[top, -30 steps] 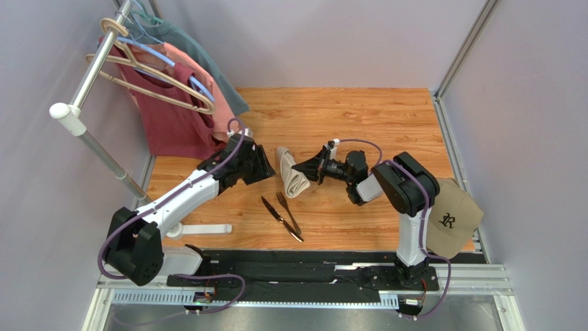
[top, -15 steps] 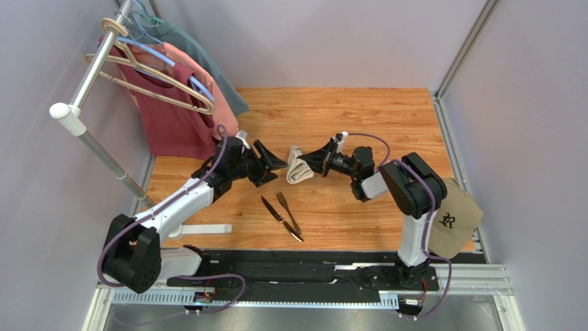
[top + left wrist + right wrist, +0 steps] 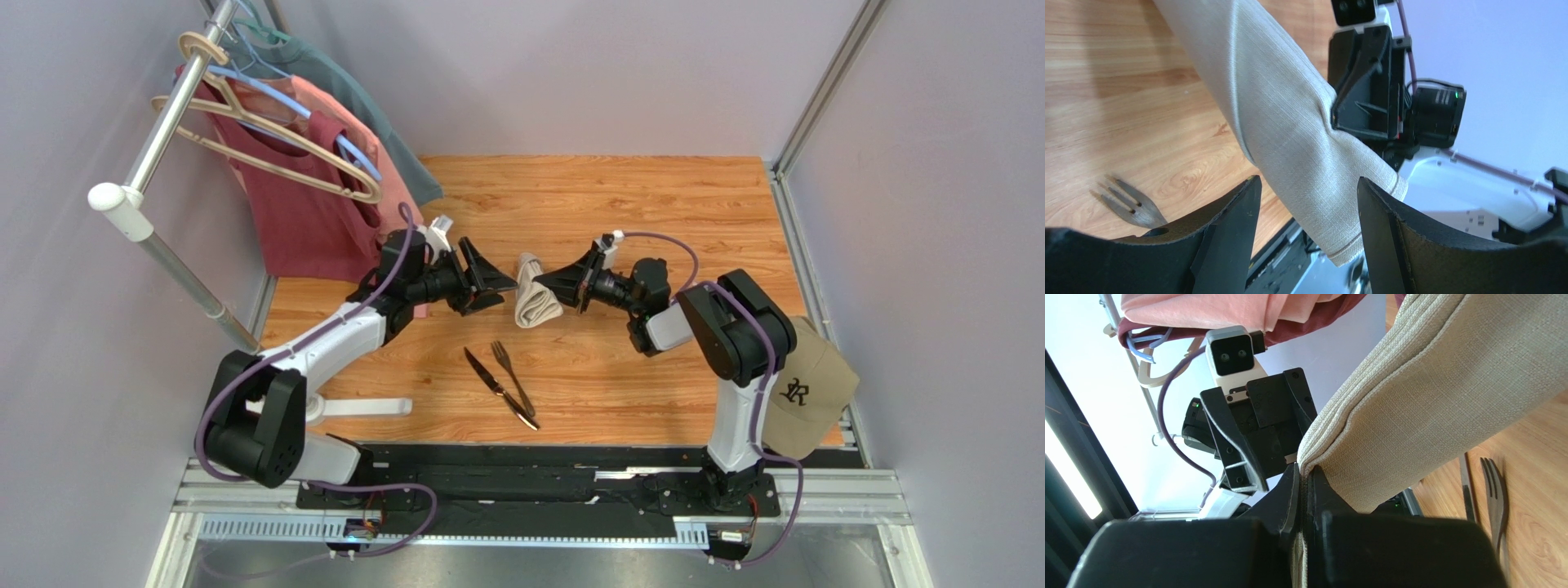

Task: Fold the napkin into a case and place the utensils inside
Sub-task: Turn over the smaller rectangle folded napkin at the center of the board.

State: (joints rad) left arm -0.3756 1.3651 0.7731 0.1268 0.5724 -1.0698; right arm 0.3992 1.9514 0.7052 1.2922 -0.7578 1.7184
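Top view: the napkin [image 3: 532, 303], folded into a narrow roll, is held over mid-table. The left gripper [image 3: 501, 286] stands at its 9 o'clock and the right gripper [image 3: 558, 286] at its 3 o'clock. The fork [image 3: 507, 368] and knife [image 3: 496, 385] lie side by side on the wood at its 6 o'clock.

Left wrist view: the fingers are spread wide. The cloth is just beyond their tips, and neither pad grips it.

Right wrist view: the jaws are pinched tight on the napkin's folded edge, with the layers clamped between them.
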